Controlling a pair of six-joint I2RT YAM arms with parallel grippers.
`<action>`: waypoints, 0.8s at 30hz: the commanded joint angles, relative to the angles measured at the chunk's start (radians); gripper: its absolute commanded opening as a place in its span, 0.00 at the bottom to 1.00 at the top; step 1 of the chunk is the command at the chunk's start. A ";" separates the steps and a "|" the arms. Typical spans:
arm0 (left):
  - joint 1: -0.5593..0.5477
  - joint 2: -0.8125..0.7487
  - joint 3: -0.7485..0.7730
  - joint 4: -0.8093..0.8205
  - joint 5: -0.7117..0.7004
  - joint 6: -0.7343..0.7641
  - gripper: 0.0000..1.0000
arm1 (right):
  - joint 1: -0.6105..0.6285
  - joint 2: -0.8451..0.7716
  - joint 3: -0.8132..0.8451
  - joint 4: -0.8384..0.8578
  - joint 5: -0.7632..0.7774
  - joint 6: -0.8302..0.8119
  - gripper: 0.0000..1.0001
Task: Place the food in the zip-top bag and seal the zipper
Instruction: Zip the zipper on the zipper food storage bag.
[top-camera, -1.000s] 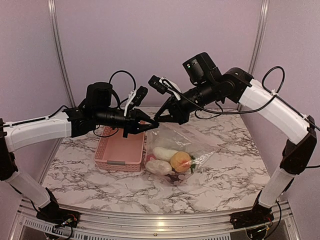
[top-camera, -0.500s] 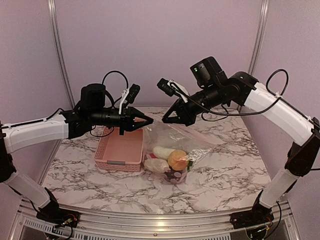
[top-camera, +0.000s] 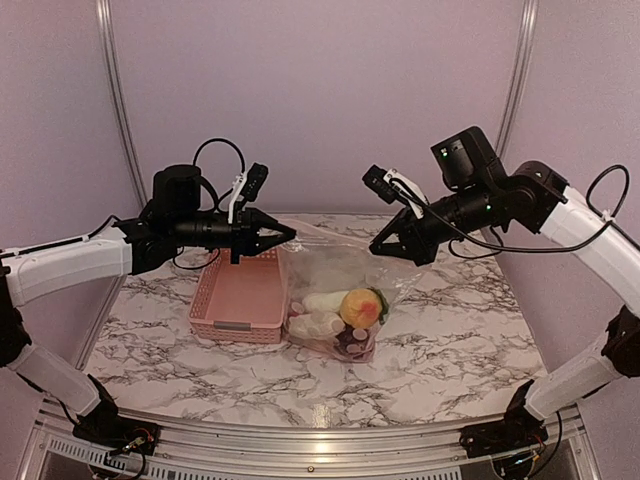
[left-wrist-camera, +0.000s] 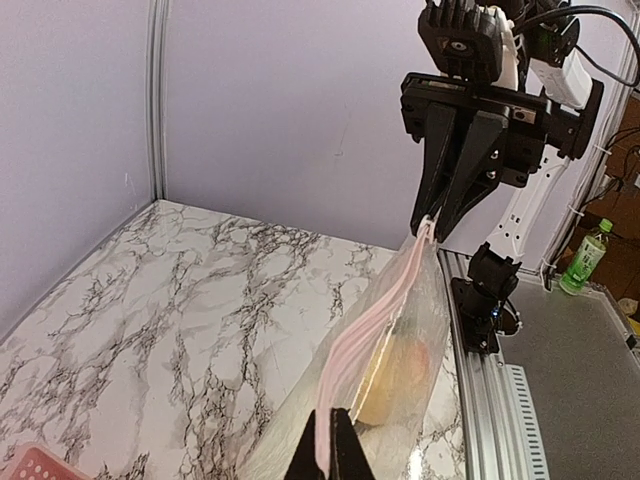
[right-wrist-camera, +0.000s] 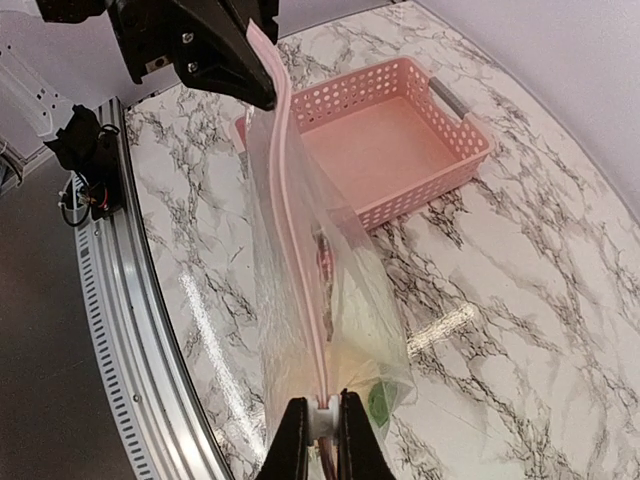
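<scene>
The zip-top bag (top-camera: 332, 270) hangs stretched between my two grippers above the marble table, its bottom clear of the tabletop. The food (top-camera: 345, 310) sits low inside it: white oblong pieces, an orange-yellow fruit and a dark piece. My left gripper (top-camera: 288, 235) is shut on the left end of the pink-tinted zipper (left-wrist-camera: 375, 320). My right gripper (top-camera: 377, 250) is shut on a small white slider (right-wrist-camera: 322, 428) at the zipper's right end. In the right wrist view the zipper (right-wrist-camera: 290, 200) runs as a single closed strip up to the left gripper (right-wrist-camera: 262, 98).
The pink lattice basket (top-camera: 240, 295) stands left of the bag, below the left gripper, with nothing showing inside it. The table's front metal rail (right-wrist-camera: 130, 330) runs close to the bag. A green bottle (left-wrist-camera: 588, 255) stands off the table.
My right gripper has slid to the right along the zipper, away from the left gripper. The left gripper drew back a little to the left. The bag's top edge is now pulled long and taut.
</scene>
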 joint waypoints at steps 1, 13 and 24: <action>0.061 -0.030 -0.023 -0.023 -0.042 0.019 0.00 | -0.030 -0.078 -0.023 -0.113 0.102 0.018 0.00; 0.083 -0.041 -0.040 -0.003 -0.044 0.012 0.00 | -0.033 -0.136 -0.063 -0.151 0.183 0.038 0.00; 0.107 -0.043 -0.049 0.037 -0.054 -0.006 0.00 | -0.032 -0.183 -0.066 -0.224 0.192 0.072 0.02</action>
